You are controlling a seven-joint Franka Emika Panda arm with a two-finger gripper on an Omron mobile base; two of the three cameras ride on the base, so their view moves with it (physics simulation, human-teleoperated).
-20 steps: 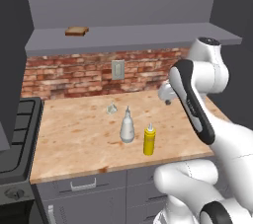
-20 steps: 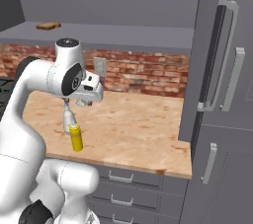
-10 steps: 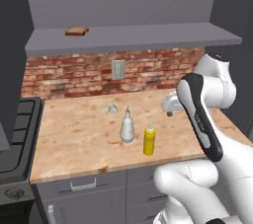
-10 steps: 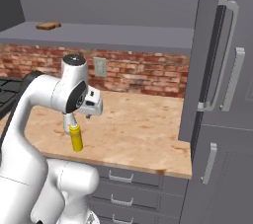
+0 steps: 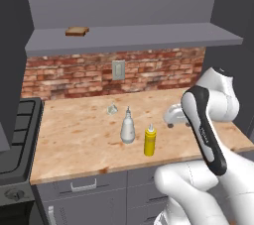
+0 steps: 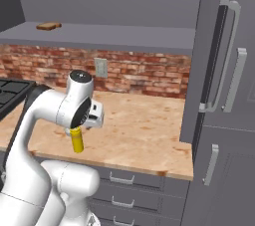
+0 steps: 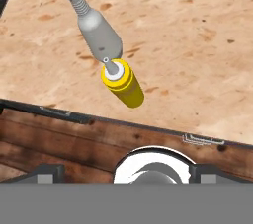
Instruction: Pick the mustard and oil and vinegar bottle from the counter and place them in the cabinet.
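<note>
1. Left base view: the mustard (image 5: pixel 149 141), a small yellow squeeze bottle, stands near the front edge of the wooden surface (image 5: pixel 74 140); the oil and vinegar bottle (image 5: pixel 127 127), pale and pear-shaped, stands just beside it on its left; the grey cabinet (image 5: pixel 134 35) shelf above carries a slice of bread (image 5: pixel 77 31); the white arm has swung lower and nearer the surface than a second ago.
2. Right base view: the mustard (image 6: pixel 76 140) shows below the arm's wrist, partly hidden by it; the wrist has dropped lower over the surface.
3. Hand view: the claw looks down on the mustard (image 7: pixel 122 83) with the oil and vinegar bottle (image 7: pixel 98 34) touching or just behind it; its jaws stand wide, holding nothing.
4. Step, as a judgement: the reach for the mustard; next, lower the claw around it without knocking its neighbour.
</note>
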